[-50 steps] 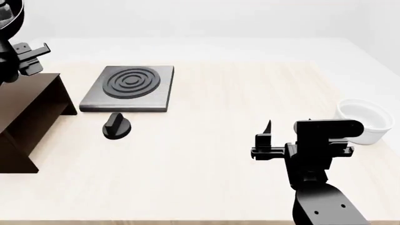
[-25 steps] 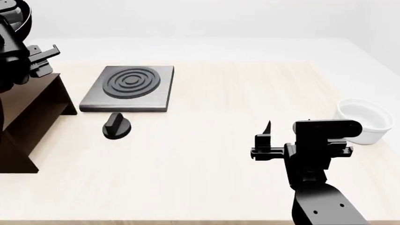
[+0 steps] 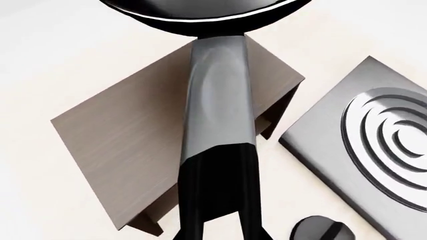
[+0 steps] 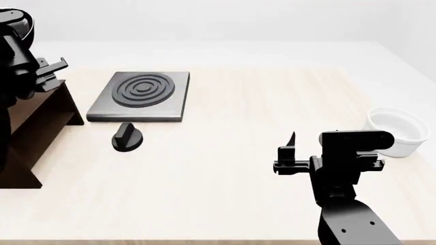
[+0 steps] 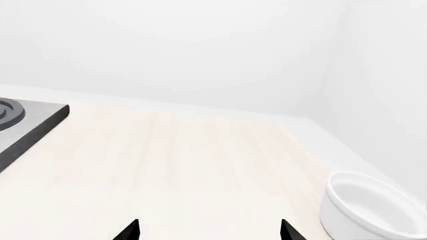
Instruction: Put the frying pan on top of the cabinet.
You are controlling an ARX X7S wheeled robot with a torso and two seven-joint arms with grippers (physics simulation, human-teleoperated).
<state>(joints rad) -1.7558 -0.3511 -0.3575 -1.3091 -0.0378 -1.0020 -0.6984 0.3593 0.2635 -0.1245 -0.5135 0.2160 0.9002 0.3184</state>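
The frying pan [image 3: 200,12] is round and black with a glossy inside. Its long handle [image 3: 220,110] runs back into my left gripper [image 3: 217,225], which is shut on it. The pan hangs in the air above the dark brown cabinet [image 3: 133,150], over its flat top. In the head view the pan [image 4: 19,23] and left gripper [image 4: 24,71] are at the far left, above the cabinet [image 4: 38,127]. My right gripper [image 5: 208,232] is open and empty, low over the table at the front right [image 4: 291,153].
A grey square hob [image 4: 142,94] with concentric rings lies right of the cabinet, with a black knob [image 4: 126,137] in front of it. A white bowl [image 4: 397,131] stands near the table's right edge. The hob [image 3: 373,150] and knob [image 3: 323,230] also show in the left wrist view.
My left arm has moved slightly right with the pan, further over the cabinet. The right arm has not moved.
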